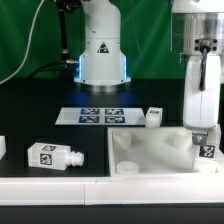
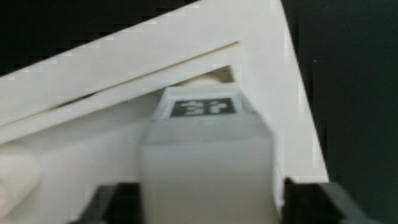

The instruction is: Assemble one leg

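My gripper (image 1: 203,140) was releasing a leg (image 2: 206,150), jaws opening from its sides, leaving it upright at the tabletop's (image 1: 150,152) corner on the exterior view's right.

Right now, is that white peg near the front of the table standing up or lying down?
Lying down. In the exterior view the leg rests on its side on the black table, its narrow round end pointing toward that view's right.
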`<state>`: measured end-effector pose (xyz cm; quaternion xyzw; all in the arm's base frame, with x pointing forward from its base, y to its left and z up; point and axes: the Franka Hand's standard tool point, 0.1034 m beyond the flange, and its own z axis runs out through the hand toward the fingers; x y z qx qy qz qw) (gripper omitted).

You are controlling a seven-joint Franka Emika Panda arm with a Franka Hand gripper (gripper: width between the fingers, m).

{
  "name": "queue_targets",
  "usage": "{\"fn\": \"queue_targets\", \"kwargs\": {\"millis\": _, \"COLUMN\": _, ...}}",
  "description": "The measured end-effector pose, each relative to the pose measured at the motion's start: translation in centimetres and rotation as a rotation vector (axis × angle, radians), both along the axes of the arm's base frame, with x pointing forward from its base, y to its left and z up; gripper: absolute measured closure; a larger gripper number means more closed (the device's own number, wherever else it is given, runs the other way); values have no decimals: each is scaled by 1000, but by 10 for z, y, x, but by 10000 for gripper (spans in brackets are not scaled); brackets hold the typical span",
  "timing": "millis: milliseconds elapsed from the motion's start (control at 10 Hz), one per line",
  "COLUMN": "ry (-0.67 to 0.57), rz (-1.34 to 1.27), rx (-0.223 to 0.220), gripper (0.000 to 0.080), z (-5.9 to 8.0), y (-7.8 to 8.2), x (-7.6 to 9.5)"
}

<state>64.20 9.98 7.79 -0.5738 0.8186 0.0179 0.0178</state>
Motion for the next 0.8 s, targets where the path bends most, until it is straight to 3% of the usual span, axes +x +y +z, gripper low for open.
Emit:
{"fn": "queue_targets", "kwargs": {"millis": 100, "ry": 0, "rz": 1, "rx": 0, "gripper": 315, "z": 0, "y": 0, "x": 0}}
{"fn": "queue_targets", "kwargs": {"millis": 200, "ry": -2, "rz": 3, "rx": 1, "gripper": 187, "z": 1, "y": 0, "x": 0}}
{"fn": "queue_targets", "kwargs": {"millis": 500, "ry": -63, "rz": 58, "rx": 39, "gripper": 152, "z": 56, "y": 6, "x": 11}}
{"fn": "queue_targets", "kwargs": {"millis": 800, "ry": -60, "rz": 59, "rx": 35, "gripper": 151, "z": 52, "y": 6, "x": 11}}
